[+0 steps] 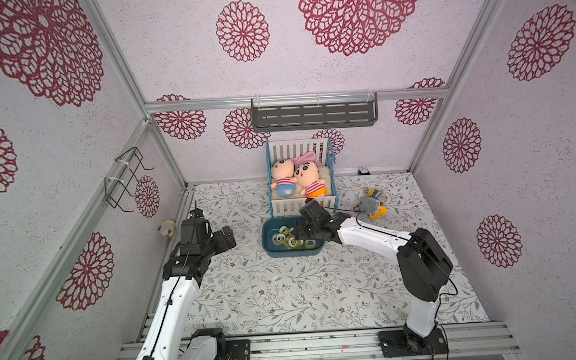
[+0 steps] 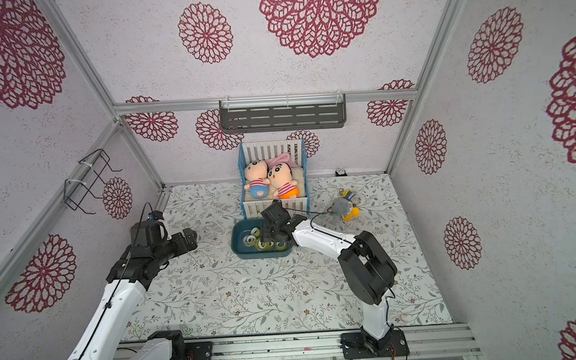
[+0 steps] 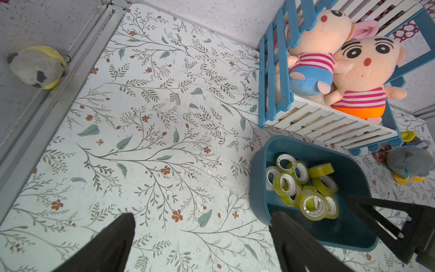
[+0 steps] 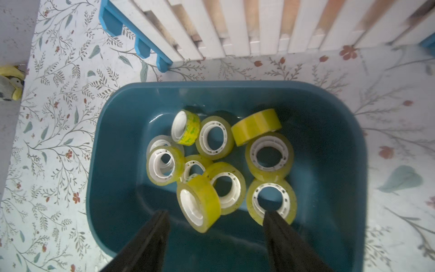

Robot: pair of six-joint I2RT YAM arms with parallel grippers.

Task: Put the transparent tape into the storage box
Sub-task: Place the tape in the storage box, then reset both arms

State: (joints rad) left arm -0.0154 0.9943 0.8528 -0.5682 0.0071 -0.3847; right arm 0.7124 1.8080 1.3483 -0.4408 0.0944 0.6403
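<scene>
The storage box (image 4: 113, 164) is a dark teal tub standing just in front of the toy crib, seen in both top views (image 1: 269, 246) (image 2: 238, 247). Several rolls of yellowish transparent tape (image 4: 269, 155) lie piled on its floor (image 3: 313, 205). My right gripper (image 4: 215, 213) hangs over the box's near side, open, its jaws far apart. One tape roll (image 4: 200, 205) sits tilted on edge between the jaws, touching neither of them. My left gripper (image 3: 204, 215) is open over the bare floral table, to the left of the box (image 3: 256, 188), with nothing in it.
Behind the box stands the white-and-blue crib (image 1: 303, 207), with two plush dolls (image 1: 296, 177) in it. A grey plush toy (image 1: 371, 205) lies right of the crib, and a small plush (image 1: 167, 227) sits by the left wall. A grey shelf (image 1: 313, 115) and a wire rack (image 1: 127, 175) hang on the walls.
</scene>
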